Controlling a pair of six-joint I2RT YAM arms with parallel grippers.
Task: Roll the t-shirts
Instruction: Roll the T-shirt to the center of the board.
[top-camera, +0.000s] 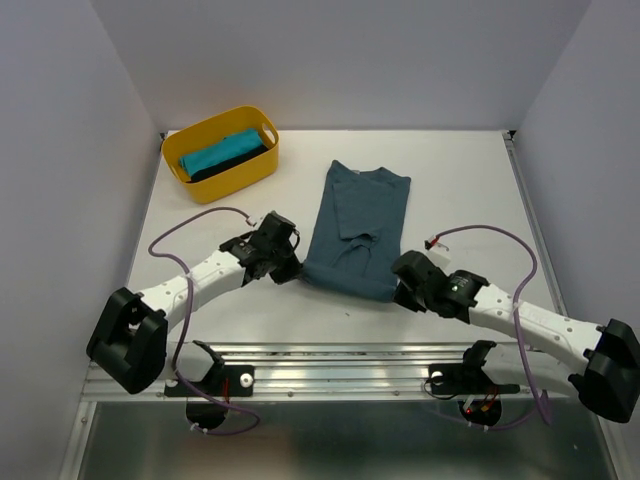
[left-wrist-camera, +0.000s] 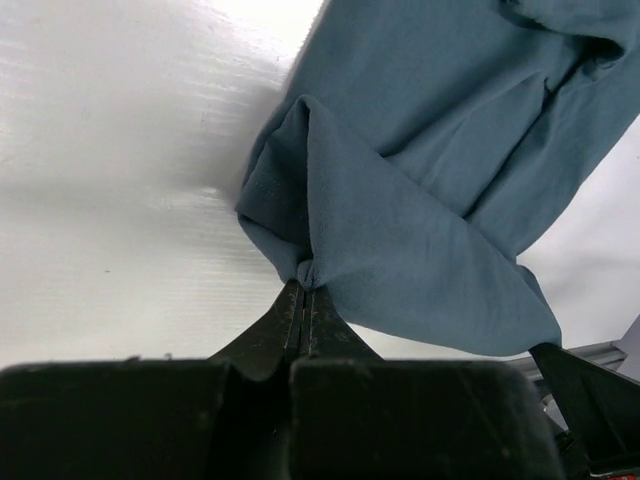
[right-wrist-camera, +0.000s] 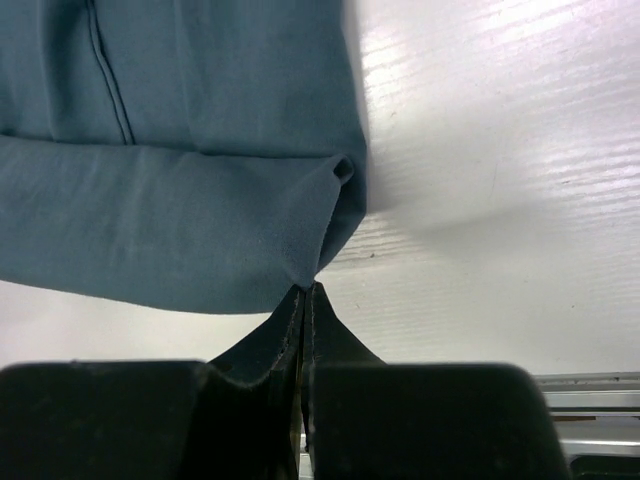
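A yellow tub (top-camera: 235, 180) sits well away from the left pincer (top-camera: 290, 268), past it and off to its left, in the far corner of the white table (top-camera: 460, 190). The tub is rectangular with rounded corners and has a handle slot in its rim. The table lies flat under the left pincer and the right pincer (top-camera: 400, 290). Behind both pincers, along the near edge, runs a shiny metal rail (top-camera: 340, 362). Pale walls (top-camera: 340, 50) stand around the table.
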